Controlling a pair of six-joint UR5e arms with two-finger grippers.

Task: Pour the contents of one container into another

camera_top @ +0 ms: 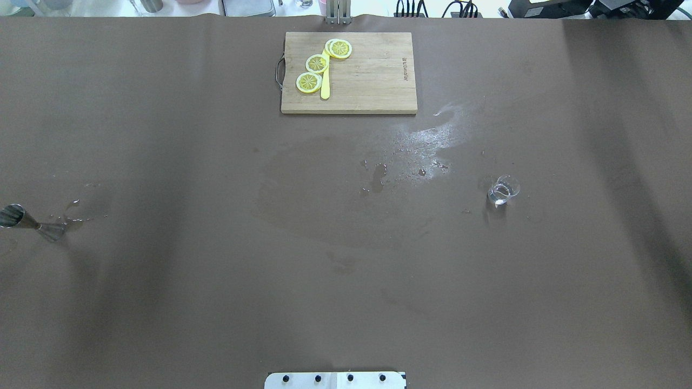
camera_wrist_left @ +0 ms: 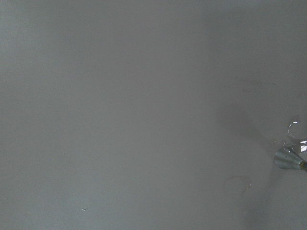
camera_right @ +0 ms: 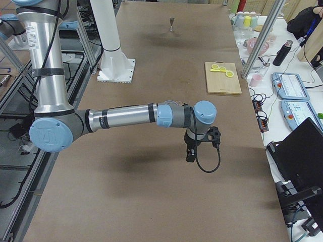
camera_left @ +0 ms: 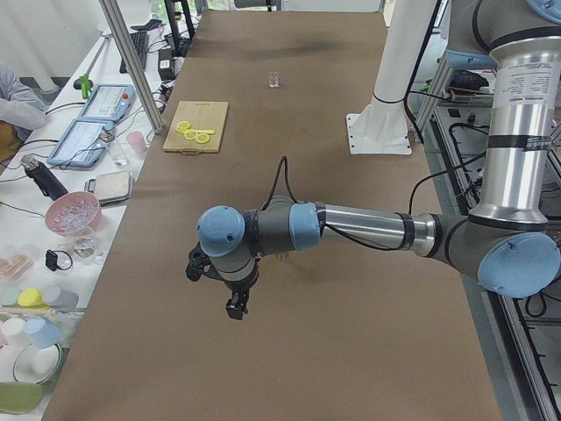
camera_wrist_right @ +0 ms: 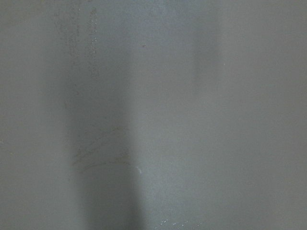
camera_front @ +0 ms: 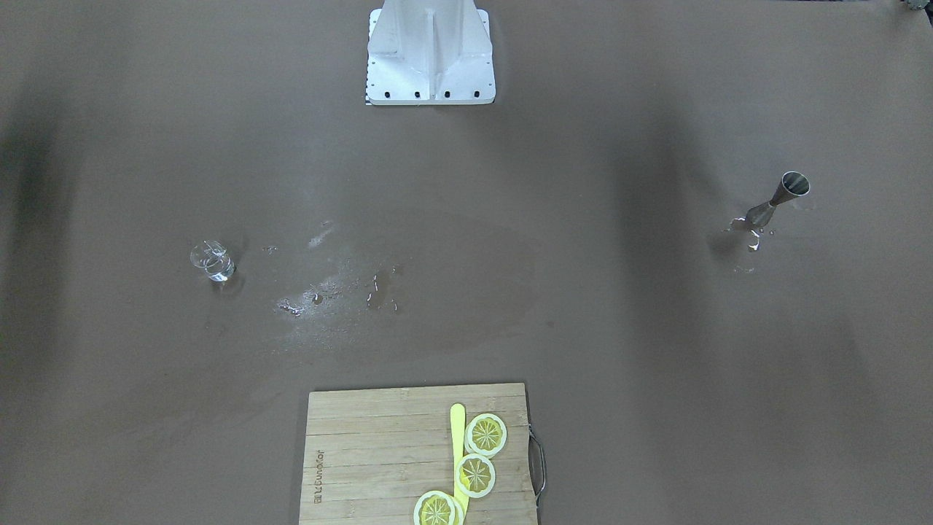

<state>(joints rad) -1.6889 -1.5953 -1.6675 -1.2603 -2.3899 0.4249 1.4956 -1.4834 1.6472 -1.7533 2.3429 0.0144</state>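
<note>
A small clear glass beaker [camera_front: 213,261] [camera_top: 503,190] [camera_left: 273,79] stands on the brown table on the robot's right side, with a little clear liquid in it. A steel jigger [camera_front: 776,200] [camera_top: 27,220] [camera_right: 172,22] stands upright on the robot's left side with water drops around its foot; its base [camera_wrist_left: 289,158] shows at the right edge of the left wrist view. My left gripper [camera_left: 235,307] and right gripper [camera_right: 189,156] show only in the side views, hanging above bare table, far from both vessels. I cannot tell whether either is open or shut.
A wooden cutting board [camera_front: 379,452] [camera_top: 373,81] lies at the far middle edge, with lemon slices [camera_front: 485,434] and a yellow knife [camera_front: 458,437] on it. Spilled water [camera_front: 321,292] and a damp patch mark the table's middle. The robot's white base [camera_front: 430,51] stands at the near edge.
</note>
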